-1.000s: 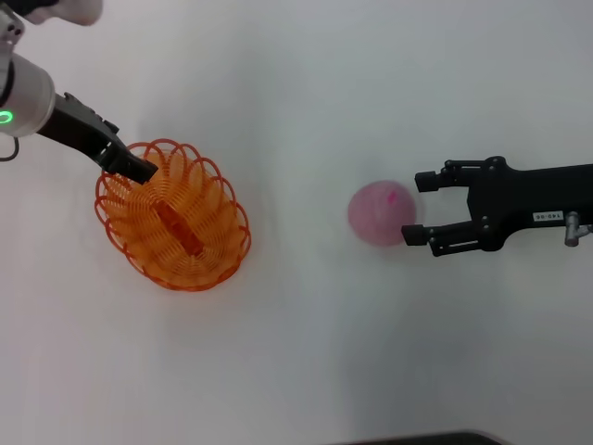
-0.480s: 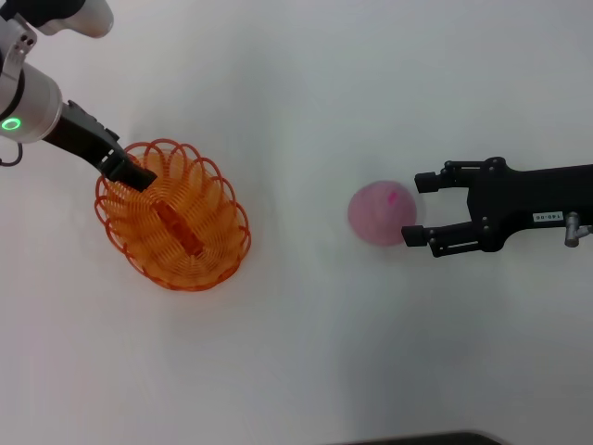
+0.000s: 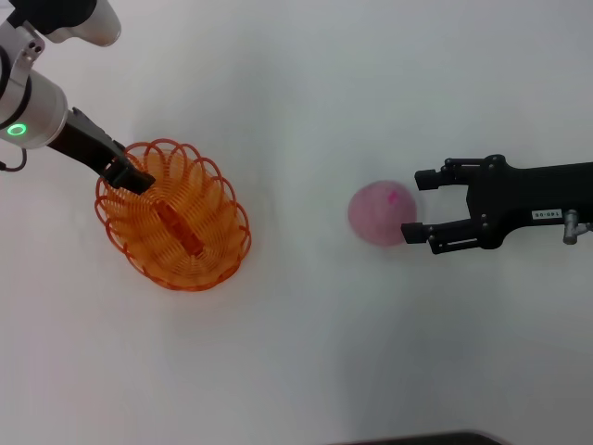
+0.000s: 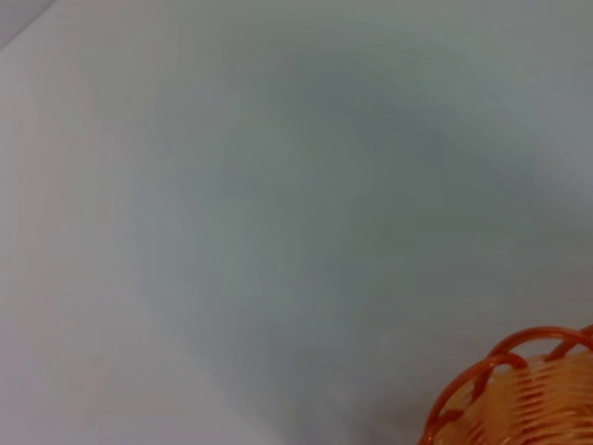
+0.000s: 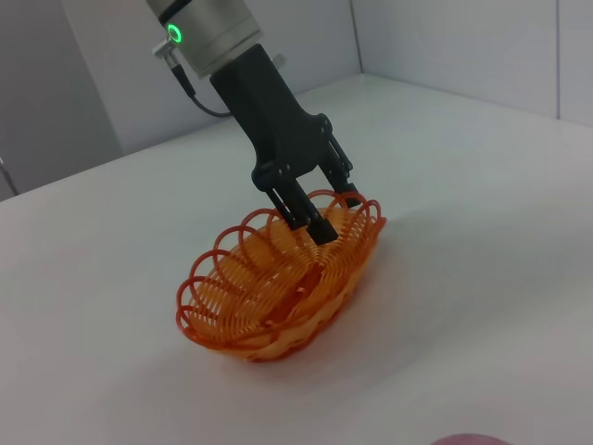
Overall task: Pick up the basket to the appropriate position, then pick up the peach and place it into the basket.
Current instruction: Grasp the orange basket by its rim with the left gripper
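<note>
White table (image 3: 306, 83) fills the whole scene, plain and without marks, and your two task things lie on it well apart. On your left side you have the basket (image 3: 173, 215), orange and oval, resting flat on the table. On your right side you have the peach (image 3: 378, 212), pink with a small darker spot on its top.

Your left claw (image 3: 130, 178) is at the far rim of the basket. From the right wrist view its fingers (image 5: 313, 221) stand a little spread, one inside the rim and one just outside, so the claw looks open around the wire loops and I do not see it pinching them. The basket sits level, not lifted.

Your right claw (image 3: 417, 206) is open, with its two fingers pointing at the peach. The tips are just beside the fruit, one almost touching its edge, but the peach is not between them and it is not gripped.

I judge that the basket is still to be moved and gripping its rim is the step now in hand. For the next move, you should close the left claw on the rim and move the basket into place, then grip the peach gently, because the fruit is round and may roll away. The left claw should set the basket in place before the peach comes over.
</note>
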